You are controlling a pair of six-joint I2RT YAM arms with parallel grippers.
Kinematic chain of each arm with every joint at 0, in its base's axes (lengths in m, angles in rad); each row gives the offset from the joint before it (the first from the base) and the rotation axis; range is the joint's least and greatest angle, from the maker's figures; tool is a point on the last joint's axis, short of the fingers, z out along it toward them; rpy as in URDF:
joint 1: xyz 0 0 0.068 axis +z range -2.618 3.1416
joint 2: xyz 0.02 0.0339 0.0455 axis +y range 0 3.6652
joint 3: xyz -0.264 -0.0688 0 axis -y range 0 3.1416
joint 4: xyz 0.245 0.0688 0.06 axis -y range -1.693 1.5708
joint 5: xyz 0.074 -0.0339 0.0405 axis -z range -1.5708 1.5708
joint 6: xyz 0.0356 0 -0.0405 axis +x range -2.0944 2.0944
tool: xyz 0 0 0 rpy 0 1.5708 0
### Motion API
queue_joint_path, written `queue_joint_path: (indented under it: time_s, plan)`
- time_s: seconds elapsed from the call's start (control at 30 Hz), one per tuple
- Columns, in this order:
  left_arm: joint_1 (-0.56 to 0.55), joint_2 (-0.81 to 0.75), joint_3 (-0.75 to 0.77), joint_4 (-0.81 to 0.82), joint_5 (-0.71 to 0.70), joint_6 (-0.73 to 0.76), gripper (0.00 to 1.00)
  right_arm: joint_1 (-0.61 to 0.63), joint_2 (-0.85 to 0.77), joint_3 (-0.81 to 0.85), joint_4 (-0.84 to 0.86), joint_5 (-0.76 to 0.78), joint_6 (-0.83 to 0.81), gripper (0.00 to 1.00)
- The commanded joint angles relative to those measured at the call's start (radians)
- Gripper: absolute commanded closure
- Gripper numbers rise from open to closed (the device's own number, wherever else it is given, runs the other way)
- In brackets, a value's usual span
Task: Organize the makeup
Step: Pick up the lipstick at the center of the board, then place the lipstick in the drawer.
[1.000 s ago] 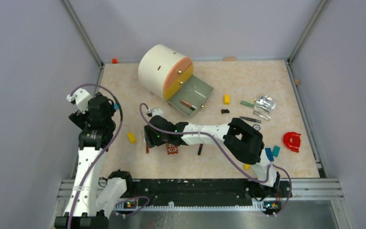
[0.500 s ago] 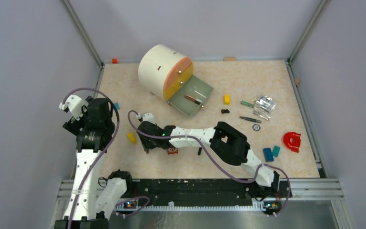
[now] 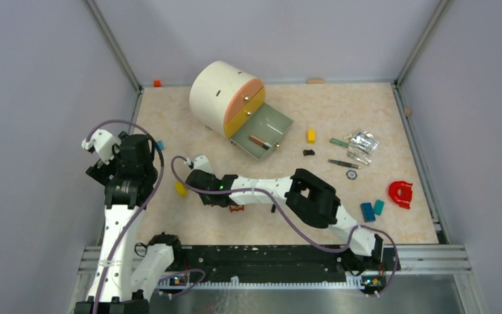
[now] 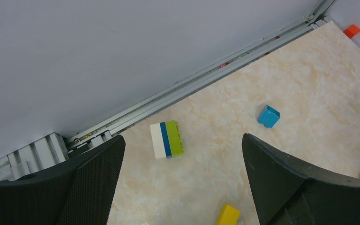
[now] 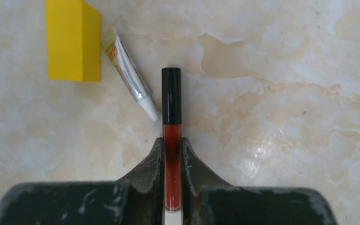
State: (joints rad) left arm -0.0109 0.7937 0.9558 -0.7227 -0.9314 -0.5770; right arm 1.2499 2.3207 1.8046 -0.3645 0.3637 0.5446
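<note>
A red lip-gloss tube [image 5: 171, 136] with a black cap lies on the marble tabletop, and my right gripper [image 5: 171, 146] is shut on its red lower half. In the top view that gripper [image 3: 202, 188] sits low at the left of the table beside a yellow block [image 3: 180, 189]. A small silver tube [image 5: 130, 79] lies just left of the cap. More makeup lies apart: a brown stick [image 3: 257, 140] in the open drawer [image 3: 276, 123], a black stick [image 3: 273, 208], thin sticks [image 3: 343, 163] on the right. My left gripper [image 4: 183, 187] hangs open over bare table.
A round cream drawer cabinet [image 3: 225, 97] stands at the back. An orange-red toy figure [image 3: 236, 209] lies under the right arm. Foil packets [image 3: 364, 142], a red piece [image 3: 400, 193] and blue blocks [image 3: 372, 209] lie right. A striped block [image 4: 167, 139] and blue block [image 4: 268, 116] lie near the left rail.
My right arm has reached lower, and its jaws have gone from half open to shut on the red tube. The left arm shifted slightly left, still open.
</note>
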Motion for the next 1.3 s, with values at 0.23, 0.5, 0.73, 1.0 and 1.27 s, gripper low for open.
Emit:
queue_joint_path:
  time_s: [0.23,0.5,0.73,1.0,1.27]
  plan:
    - [0.004,-0.010,0.009,0.100,0.132,0.120,0.01,-0.170,-0.407,-0.477,0.332,-0.223,-0.117,1.00]
    - [0.005,-0.011,0.004,0.126,0.222,0.157,0.01,-0.289,-0.611,-0.518,0.355,-0.346,-0.455,1.00]
    - [0.004,-0.002,0.000,0.141,0.255,0.170,0.01,-0.400,-0.527,-0.382,0.143,-0.331,-0.675,1.00]
    - [0.004,0.002,-0.004,0.155,0.279,0.185,0.01,-0.455,-0.434,-0.324,0.184,-0.284,-0.674,1.00]
    - [0.004,0.000,-0.009,0.164,0.289,0.195,0.01,-0.487,-0.357,-0.252,0.171,-0.343,-0.684,1.00]
